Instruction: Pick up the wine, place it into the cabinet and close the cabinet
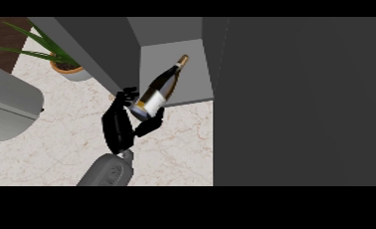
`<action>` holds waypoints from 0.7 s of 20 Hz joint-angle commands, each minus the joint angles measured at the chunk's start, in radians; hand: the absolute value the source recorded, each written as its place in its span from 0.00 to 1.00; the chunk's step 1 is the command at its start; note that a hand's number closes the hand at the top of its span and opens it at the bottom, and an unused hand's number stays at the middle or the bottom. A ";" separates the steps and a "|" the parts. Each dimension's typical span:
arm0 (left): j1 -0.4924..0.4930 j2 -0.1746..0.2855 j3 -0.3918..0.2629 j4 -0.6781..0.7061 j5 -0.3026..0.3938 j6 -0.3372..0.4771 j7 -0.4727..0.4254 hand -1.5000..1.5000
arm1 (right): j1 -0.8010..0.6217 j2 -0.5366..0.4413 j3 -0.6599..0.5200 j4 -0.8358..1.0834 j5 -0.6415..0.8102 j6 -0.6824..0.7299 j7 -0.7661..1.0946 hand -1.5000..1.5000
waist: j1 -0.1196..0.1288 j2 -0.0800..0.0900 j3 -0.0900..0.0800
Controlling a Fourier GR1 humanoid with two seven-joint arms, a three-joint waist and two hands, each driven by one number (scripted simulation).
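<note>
The wine bottle (163, 86) is dark, with a white label and a gold neck. It tilts with its neck up and to the right, over the cabinet's pale inner shelf (195, 76). My left hand (117, 123) is shut on the bottle's lower end: fingers curl over the base from the left and the thumb lies on the right side. The bottle's base sits just outside the shelf's front edge. The cabinet door (84, 49) stands open at the right of the opening. My right hand does not show.
The wide dark cabinet door (294, 98) fills the right of the view. A potted plant (67, 66) stands beyond the cabinet's left wall at the far left. A grey rounded object (15, 106) sits at the left edge. Marble floor (176, 148) lies below the opening.
</note>
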 commanded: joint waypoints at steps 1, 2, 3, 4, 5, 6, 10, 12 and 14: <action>-0.256 -0.030 0.025 0.174 -0.038 -0.140 0.083 0.00 | 0.026 -0.011 -0.004 -0.016 -0.034 0.016 0.001 0.00 | -0.047 0.027 -0.015; -0.270 -0.019 0.031 0.181 -0.047 -0.161 0.102 0.00 | 0.002 0.002 -0.012 -0.013 -0.031 -0.009 0.006 0.00 | -0.028 0.028 -0.016; -0.275 -0.028 0.027 0.182 -0.043 -0.173 0.111 0.00 | 0.003 0.001 -0.004 -0.015 -0.029 -0.009 0.011 0.00 | -0.025 0.029 -0.017; -0.277 -0.034 0.026 0.194 -0.067 -0.157 0.121 0.00 | -0.001 -0.007 0.000 -0.024 -0.028 0.000 0.015 0.00 | -0.027 0.028 -0.017; -0.279 -0.050 0.018 0.190 -0.078 -0.167 0.144 0.00 | 0.000 -0.002 -0.015 -0.020 -0.041 -0.012 0.014 0.00 | -0.027 0.027 -0.016; -0.283 -0.048 0.025 0.194 -0.081 -0.163 0.150 0.00 | 0.011 -0.013 -0.014 -0.017 -0.037 0.007 0.008 0.00 | -0.031 0.027 -0.017; -0.298 -0.050 0.020 0.190 -0.111 -0.176 0.186 0.00 | 0.002 -0.008 -0.006 -0.018 -0.038 0.005 0.008 0.00 | -0.020 0.026 -0.019; -0.306 -0.083 0.016 0.175 -0.108 -0.169 0.207 0.00 | 0.012 -0.008 -0.009 -0.030 -0.049 -0.001 0.014 0.00 | -0.018 0.024 -0.020; -0.321 -0.103 0.017 0.148 -0.093 -0.157 0.214 0.00 | 0.015 -0.005 -0.001 -0.016 -0.044 0.002 0.009 0.00 | -0.020 0.025 -0.021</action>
